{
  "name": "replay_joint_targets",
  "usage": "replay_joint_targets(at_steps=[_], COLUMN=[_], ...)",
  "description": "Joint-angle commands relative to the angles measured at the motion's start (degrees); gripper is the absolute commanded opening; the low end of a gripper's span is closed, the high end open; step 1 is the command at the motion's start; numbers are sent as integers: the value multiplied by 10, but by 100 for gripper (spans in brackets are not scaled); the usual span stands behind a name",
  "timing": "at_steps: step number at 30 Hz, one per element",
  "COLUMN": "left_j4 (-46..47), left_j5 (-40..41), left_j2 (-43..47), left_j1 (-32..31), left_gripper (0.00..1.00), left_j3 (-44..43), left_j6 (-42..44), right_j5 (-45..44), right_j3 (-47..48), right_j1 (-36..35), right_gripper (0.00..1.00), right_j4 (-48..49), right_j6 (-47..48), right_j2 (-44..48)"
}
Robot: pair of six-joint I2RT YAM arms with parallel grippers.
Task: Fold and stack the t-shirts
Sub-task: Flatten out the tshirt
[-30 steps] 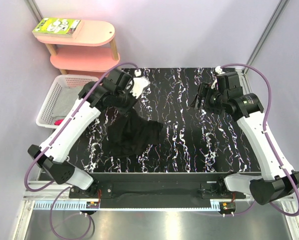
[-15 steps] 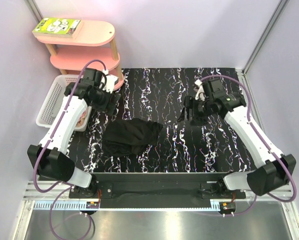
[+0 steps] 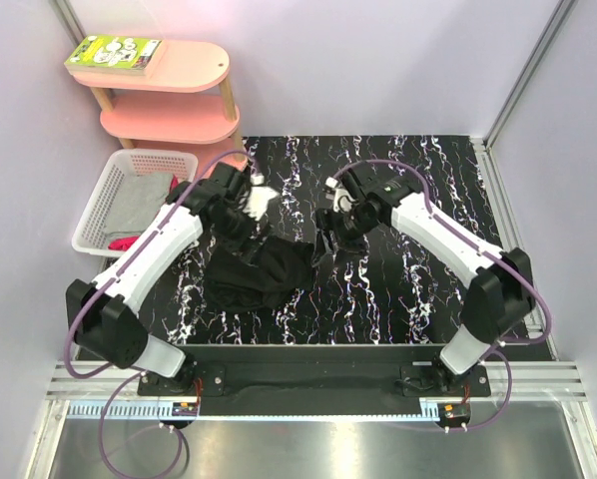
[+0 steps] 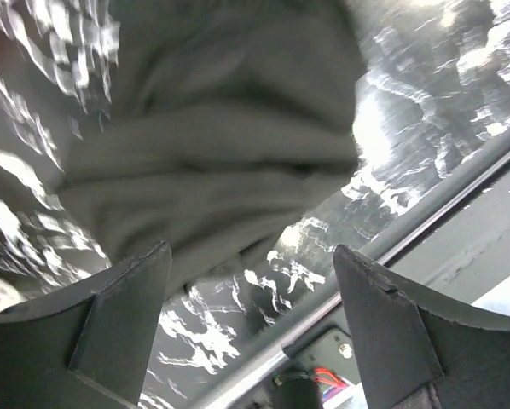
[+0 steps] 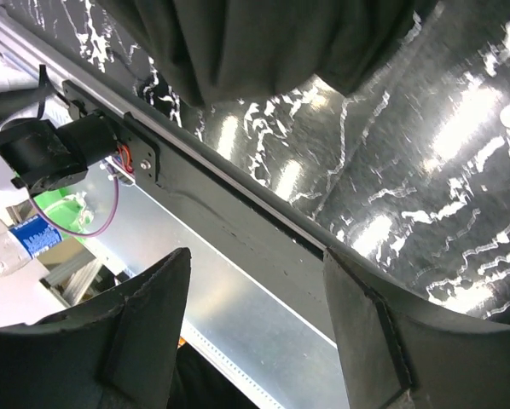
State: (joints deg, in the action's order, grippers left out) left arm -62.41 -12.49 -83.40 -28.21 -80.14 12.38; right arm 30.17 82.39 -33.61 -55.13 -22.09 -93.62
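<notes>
Black t-shirt crumpled in heap on table, right of white lattice basket. Grey t-shirt, red t-shirt inside basket. Left hand spread wide, empty, over heap's back edge. Right hand wide, empty, at heap's end farthest from basket.

open tabletop right of black t-shirt, basket and pink shelf off left edge

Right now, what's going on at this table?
Two robot arms are working on a crumpled black t-shirt lying on the marbled table. The left gripper hangs open over its back edge and the right gripper is open beside its right edge; neither holds cloth. A grey shirt and some red cloth sit in the white basket, not yet folded.
</notes>
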Motion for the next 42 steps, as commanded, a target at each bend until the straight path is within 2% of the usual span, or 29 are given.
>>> replay_joint_targets(at_steps=[1, 4, 5, 16, 24, 27, 28, 30, 31, 33, 34, 36, 38, 41, 42], left_j4=[26, 30, 31, 68, 90, 98, 101, 101, 100, 100, 98, 85, 73, 43, 21], left_j5=[-40, -54, -53, -75, -83, -83, -84, -90, -92, -90, -89, -90, -88, -85, -86], left_j2=[28, 32, 39, 43, 7, -7, -12, -24, -26, -29, -29, -31, -32, -39, -54], left_j1=[137, 201, 205, 205, 205, 205, 205, 205, 205, 205, 205, 205, 205, 205, 205], left_gripper=[83, 82, 82, 83, 81, 69, 53, 33, 18, 5, 1, 0, 0, 0, 0], left_j3=[48, 69, 87, 193, 200, 191, 187, 180, 173, 163, 149, 126, 67, -67, -156], left_j6=[-41, -40, -38, -56, -74, -77, -80, -83, -83, -85, -86, -85, -83, -82, -83], right_j5=[23, 23, 26, 47, 67, 70, 71, 71, 69, 62, 58, 35, 8, -41, -56], right_j3=[63, 85, 89, 148, 201, 216, 218, 220, 220, 218, 218, 214, 211, 208, 207], right_j1=[-32, -47, -51, -74, -79, -79, -79, -79, -79, -78, -78, -76, -70, -65, -64], right_gripper=[71, 71, 71, 70, 64, 56, 53, 43, 38, 19, 12, 0, 0, 0, 0], right_j4=[22, 27, 30, 41, 44, 47, 47, 48, 48, 46, 46, 46, 42, 39, 40], right_j6=[12, 10, 9, 6, 2, -3, -4, -5, -5, -4, -4, -1, 2, 13, 18], right_j2=[-42, -78, -95, -200, -278, -296, -298, -300, -299, -289, -283, -259, -222, -158, -141])
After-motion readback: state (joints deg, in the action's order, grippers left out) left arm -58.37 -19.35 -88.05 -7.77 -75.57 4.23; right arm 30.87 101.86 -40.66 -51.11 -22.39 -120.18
